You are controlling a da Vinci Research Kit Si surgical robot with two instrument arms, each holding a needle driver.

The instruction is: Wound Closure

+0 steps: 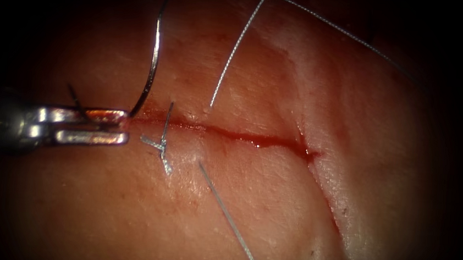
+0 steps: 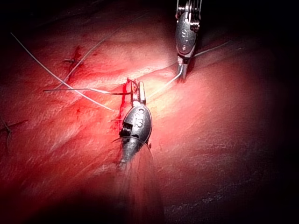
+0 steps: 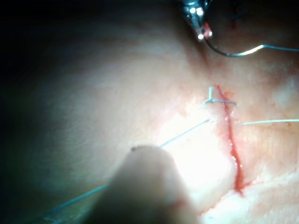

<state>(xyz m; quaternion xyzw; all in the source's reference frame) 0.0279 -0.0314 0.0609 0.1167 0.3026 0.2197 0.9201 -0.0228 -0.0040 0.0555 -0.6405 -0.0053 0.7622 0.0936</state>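
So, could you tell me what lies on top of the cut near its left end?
A knotted stitch with short cut ends crosses the cut. The left tool, holding the needle near one end, covers its far-left end.

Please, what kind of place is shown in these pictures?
Probably a bench for suturing practice: a piece of tissue with a straight cut, one tied stitch across it, and the left tool holding a curved needle by its end.
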